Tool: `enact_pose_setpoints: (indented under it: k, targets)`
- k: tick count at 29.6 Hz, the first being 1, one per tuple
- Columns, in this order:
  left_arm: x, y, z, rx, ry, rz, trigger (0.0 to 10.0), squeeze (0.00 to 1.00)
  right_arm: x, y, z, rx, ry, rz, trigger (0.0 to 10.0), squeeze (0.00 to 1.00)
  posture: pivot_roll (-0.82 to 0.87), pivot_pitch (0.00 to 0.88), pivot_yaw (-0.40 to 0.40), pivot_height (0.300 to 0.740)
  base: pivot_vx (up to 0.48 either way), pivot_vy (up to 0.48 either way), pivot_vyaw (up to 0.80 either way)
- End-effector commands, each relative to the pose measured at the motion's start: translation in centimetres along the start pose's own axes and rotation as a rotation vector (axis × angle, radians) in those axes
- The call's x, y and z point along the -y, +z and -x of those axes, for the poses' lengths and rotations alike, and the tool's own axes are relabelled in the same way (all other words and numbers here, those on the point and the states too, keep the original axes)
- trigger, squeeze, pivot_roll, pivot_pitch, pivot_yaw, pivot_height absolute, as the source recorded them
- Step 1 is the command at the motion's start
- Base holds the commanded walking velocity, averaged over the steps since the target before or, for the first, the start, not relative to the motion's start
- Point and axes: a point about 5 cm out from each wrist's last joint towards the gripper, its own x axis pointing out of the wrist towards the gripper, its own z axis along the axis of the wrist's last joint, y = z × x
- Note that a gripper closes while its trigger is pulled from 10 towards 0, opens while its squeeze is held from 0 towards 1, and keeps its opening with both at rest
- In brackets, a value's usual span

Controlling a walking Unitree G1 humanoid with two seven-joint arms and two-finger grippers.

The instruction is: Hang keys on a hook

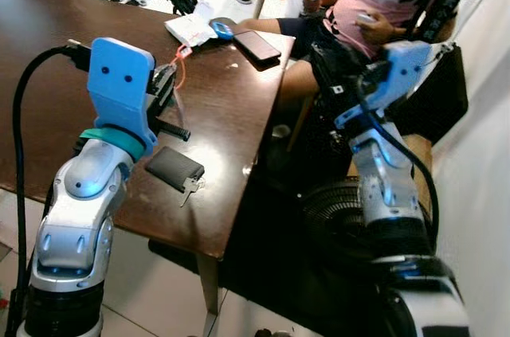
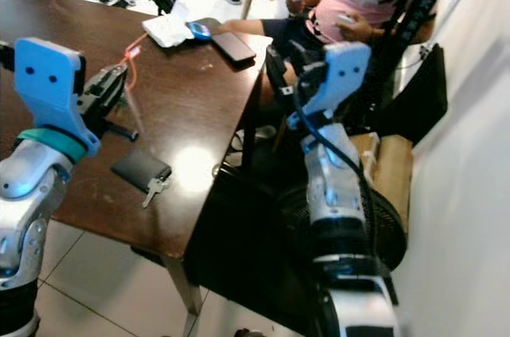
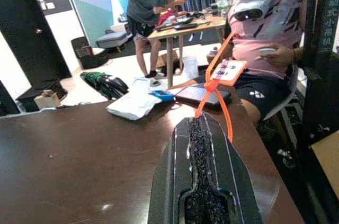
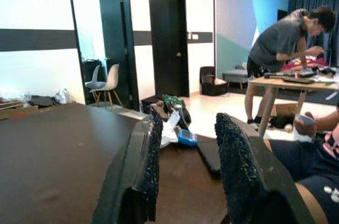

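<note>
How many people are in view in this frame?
3: a seated person in pink at the table's far corner, a person in grey bending over another table behind, and a person in dark clothes at the back, partly cut off. More may be hidden.

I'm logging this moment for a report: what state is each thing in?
Left tool: shut on the orange tag's strap, held above the table.
Orange tag: hanging from the left tool's tip, off the table.
Right tool: open, holding nothing, beside the table edge.
Key pouch: lying flat on the table, keys sticking out at its end.
Phone: lying flat, screen dark.
</note>
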Motion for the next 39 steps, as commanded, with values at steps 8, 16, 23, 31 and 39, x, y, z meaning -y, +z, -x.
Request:
enact_pose_setpoints:
  k: [8,16,23,31,39]
  targets:
    - [-0.2,-1.0,-0.3,-0.02,0.01,-0.036,10.0,0.0,-1.2,-0.3,0.1,-0.008,-0.016,0.042,10.0,0.0,0.11,0.0,0.072,0.74,0.0,0.0,0.3]
    - [0.0,-1.3,-0.2,-0.026,0.003,-0.033,10.0,0.0,-1.2,-0.4,0.4,-0.023,-0.02,0.046,10.0,0.0,0.1,0.0,0.073,0.74,0.0,0.0,0.8]
    - [0.0,-1.4,-0.3,-0.026,0.001,-0.034,10.0,0.0,-1.2,-0.4,0.4,-0.027,-0.028,0.053,10.0,0.0,0.1,0.0,0.072,0.74,0.0,0.0,0.8]
    - [0.0,-1.5,-0.3,-0.027,0.0,-0.037,10.0,0.0,-1.2,-0.5,0.4,-0.037,-0.041,0.055,10.0,0.0,0.1,0.0,0.071,0.74,0.0,0.0,0.46]
    - [0.2,-1.6,-0.3,-0.033,-0.014,-0.039,10.0,0.0,-1.5,-0.9,0.6,-0.051,-0.03,0.011,10.0,0.0,0.1,0.0,0.074,0.74,0.0,0.0,0.0]
